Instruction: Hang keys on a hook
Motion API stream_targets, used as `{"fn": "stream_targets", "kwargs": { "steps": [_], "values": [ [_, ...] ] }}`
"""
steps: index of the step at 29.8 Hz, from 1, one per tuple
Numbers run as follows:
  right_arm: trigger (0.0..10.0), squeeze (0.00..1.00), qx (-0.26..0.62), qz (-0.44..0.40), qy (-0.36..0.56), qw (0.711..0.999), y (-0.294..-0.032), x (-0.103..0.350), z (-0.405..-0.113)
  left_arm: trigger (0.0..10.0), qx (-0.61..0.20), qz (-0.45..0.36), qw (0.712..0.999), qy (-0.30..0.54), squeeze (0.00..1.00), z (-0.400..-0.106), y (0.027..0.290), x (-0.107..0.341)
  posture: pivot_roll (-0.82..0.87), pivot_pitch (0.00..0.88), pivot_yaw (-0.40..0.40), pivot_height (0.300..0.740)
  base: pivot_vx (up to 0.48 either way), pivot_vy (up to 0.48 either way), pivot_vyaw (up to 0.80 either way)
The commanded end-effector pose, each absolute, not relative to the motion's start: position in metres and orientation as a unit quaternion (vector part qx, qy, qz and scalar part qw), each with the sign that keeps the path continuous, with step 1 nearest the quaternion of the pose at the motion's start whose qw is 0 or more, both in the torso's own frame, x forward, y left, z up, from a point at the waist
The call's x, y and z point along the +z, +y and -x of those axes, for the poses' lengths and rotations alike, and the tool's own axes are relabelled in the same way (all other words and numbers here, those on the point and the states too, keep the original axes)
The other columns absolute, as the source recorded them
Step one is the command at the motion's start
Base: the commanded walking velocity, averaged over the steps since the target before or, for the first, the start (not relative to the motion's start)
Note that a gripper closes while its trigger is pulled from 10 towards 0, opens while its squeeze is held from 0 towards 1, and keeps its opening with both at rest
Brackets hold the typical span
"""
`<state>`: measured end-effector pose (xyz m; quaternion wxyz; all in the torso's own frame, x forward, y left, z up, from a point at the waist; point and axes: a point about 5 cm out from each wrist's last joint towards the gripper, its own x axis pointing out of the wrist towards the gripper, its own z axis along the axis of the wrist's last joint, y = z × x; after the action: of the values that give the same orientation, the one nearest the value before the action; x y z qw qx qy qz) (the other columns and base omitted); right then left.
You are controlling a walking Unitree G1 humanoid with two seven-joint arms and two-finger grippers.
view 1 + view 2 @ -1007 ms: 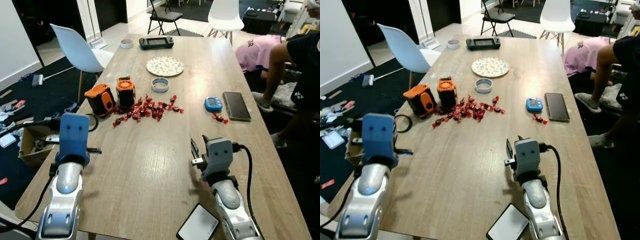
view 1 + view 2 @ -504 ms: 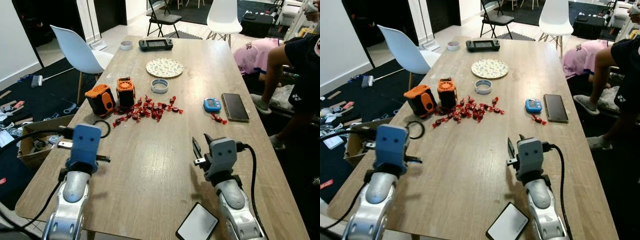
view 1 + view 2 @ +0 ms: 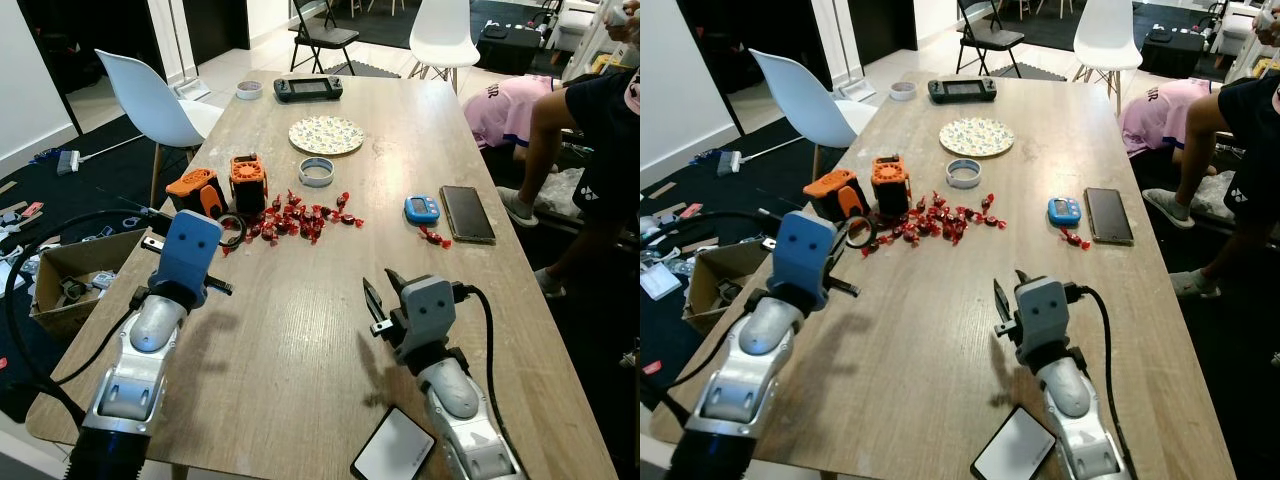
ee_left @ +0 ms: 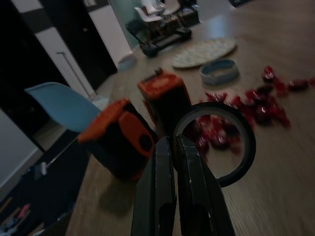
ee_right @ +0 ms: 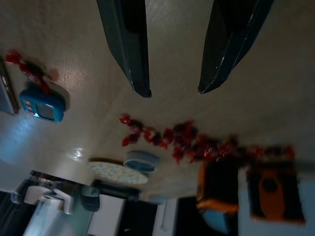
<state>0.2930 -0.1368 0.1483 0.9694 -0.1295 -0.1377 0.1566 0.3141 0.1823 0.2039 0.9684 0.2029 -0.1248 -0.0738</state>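
Centrally, a wooden surface [image 3: 330,300] carries red candies [image 3: 295,215]; left gripper [image 4: 173,162] jaws closed by a black ring [image 4: 216,142], right gripper [image 5: 174,91] jaws apart, empty.

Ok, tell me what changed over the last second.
The left gripper, fingers shut, travelled forward over the table from its near left edge carrying the black ring towards the orange blocks. The right gripper stayed open above the bare wood. Candies, plate and phone stayed put.

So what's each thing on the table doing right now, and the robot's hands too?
Left gripper: shut, at the black ring.
Black ring: upright at the left gripper's fingertips.
Right gripper: open, holding nothing.
Dark phone: lying flat, screen off.
Plate: bare.
Red candies: scattered, wrapped.
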Motion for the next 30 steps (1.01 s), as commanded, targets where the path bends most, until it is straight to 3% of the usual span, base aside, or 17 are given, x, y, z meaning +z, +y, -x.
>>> {"fn": "stream_targets", "kwargs": {
  "steps": [1, 11, 20, 30],
  "values": [
    [10.0, 0.0, 0.16, 0.131, -0.132, 0.969, -0.144, 0.145, -0.291, 10.0, -0.078, -0.206, 0.97, -0.105, 0.0, -0.308, 0.189, 0.193, 0.07, 0.168, 0.018, 0.74, 0.0, 0.0, 0.0],
    [10.0, 0.0, 0.138, 0.134, -0.113, 0.975, -0.164, 0.144, -0.28, 10.0, -0.083, -0.194, 0.973, -0.092, 0.0, -0.293, 0.179, 0.174, 0.08, 0.164, 0.01, 0.74, 0.0, 0.0, 0.0],
    [10.0, 0.0, 0.068, 0.157, -0.109, 0.979, -0.201, 0.149, -0.276, 10.0, -0.082, -0.182, 0.975, -0.093, 0.0, -0.3, 0.171, 0.173, 0.02, 0.171, 0.038, 0.74, 0.0, 0.0, 0.0],
    [10.0, 0.0, 0.045, 0.132, -0.112, 0.984, -0.197, 0.15, -0.277, 10.0, -0.08, -0.174, 0.977, -0.09, 0.0, -0.3, 0.17, 0.174, 0.02, 0.167, 0.048, 0.74, 0.0, 0.0, 0.0]
  ]
}}
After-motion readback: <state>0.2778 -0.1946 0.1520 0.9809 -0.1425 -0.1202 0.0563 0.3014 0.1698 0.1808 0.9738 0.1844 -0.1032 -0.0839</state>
